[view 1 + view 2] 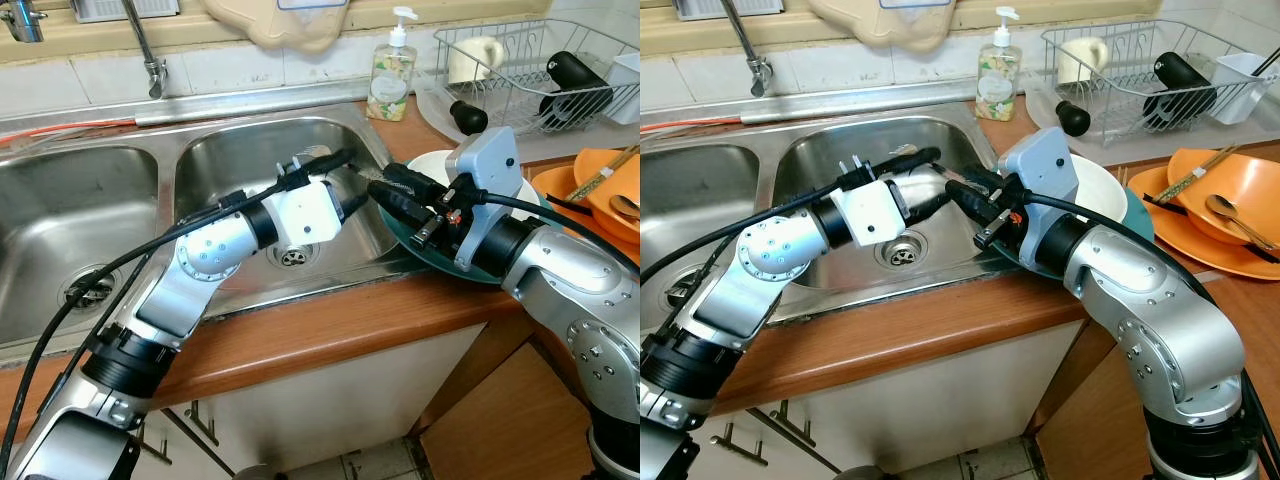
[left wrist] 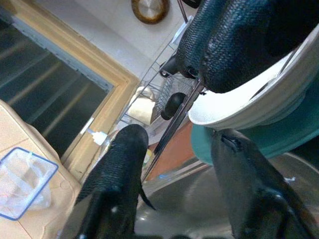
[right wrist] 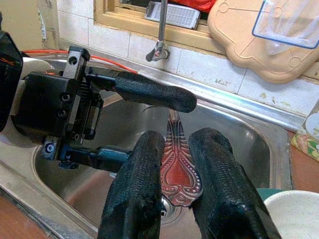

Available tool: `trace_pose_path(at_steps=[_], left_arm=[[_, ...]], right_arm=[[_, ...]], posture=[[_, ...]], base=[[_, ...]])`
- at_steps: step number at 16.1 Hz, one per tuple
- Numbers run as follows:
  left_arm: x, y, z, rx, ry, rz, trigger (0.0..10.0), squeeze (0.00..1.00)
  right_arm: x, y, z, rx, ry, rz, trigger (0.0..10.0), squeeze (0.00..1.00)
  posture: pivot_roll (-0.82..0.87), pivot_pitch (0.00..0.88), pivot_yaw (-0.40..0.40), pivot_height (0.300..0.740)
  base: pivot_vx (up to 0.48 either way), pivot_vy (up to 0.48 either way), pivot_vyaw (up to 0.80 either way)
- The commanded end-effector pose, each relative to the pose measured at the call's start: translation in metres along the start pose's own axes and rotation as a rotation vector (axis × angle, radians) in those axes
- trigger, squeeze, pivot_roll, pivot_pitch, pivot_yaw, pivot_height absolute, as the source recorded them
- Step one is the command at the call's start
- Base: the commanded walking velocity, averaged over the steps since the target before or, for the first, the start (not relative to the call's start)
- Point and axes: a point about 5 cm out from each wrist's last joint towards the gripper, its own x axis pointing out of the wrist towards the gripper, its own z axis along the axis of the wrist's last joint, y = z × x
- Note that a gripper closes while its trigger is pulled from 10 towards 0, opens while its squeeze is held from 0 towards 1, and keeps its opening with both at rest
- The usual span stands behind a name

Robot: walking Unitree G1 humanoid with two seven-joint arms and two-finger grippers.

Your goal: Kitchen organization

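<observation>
Over the double sink [image 1: 60, 230], both arms are meeting above the right basin. At three o'clock on the wooden desk [image 1: 330, 335], a white bowl [image 1: 1102, 192] is sitting in a teal plate [image 1: 430, 258]. The right gripper [image 3: 175, 174] is pinching an ornate utensil handle [image 3: 177, 167] between closed fingers. The left gripper [image 1: 928, 178] is facing it, fingers spread apart around the handle's far end.
</observation>
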Motion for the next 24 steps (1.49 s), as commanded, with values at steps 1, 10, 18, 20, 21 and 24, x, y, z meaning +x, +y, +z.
trace_pose_path(at_steps=[1,10,18,20,21,24], left_arm=[[0.002,0.001,-0.002,0.031,0.009,-0.001,0.0,0.00],[0.001,0.007,-0.014,0.158,0.044,0.003,0.0,0.00],[0.000,0.008,-0.020,0.221,0.057,-0.045,0.0,0.00],[-0.003,0.010,-0.025,0.211,0.096,-0.026,0.0,0.00],[-0.006,0.011,-0.030,0.193,0.127,-0.018,0.0,0.00],[-0.017,0.007,-0.058,0.118,0.304,-0.069,0.0,0.00]], right_arm=[[0.001,0.001,0.002,-0.012,0.004,0.011,0.0,0.00],[0.004,0.006,0.003,-0.020,0.014,0.044,0.0,0.00],[0.007,0.006,0.002,-0.006,0.019,0.031,10.0,1.00],[0.007,0.004,0.003,-0.033,0.011,0.001,10.0,0.00],[0.006,0.003,0.003,-0.039,0.002,-0.022,10.0,0.00],[-0.003,-0.002,0.000,-0.032,0.016,-0.077,10.0,0.00]], posture=[[-0.05,0.000,0.034,0.740],[-0.04,0.000,0.022,0.740],[-0.04,0.000,0.025,0.740],[-0.04,0.000,0.031,0.740],[-0.04,0.000,0.030,0.740],[-0.05,0.000,0.034,0.740]], base=[[0.000,0.000,0.00],[0.000,0.000,0.00],[0.000,0.000,0.00],[0.000,0.000,0.00],[0.000,0.000,0.00],[0.000,0.000,0.00]])
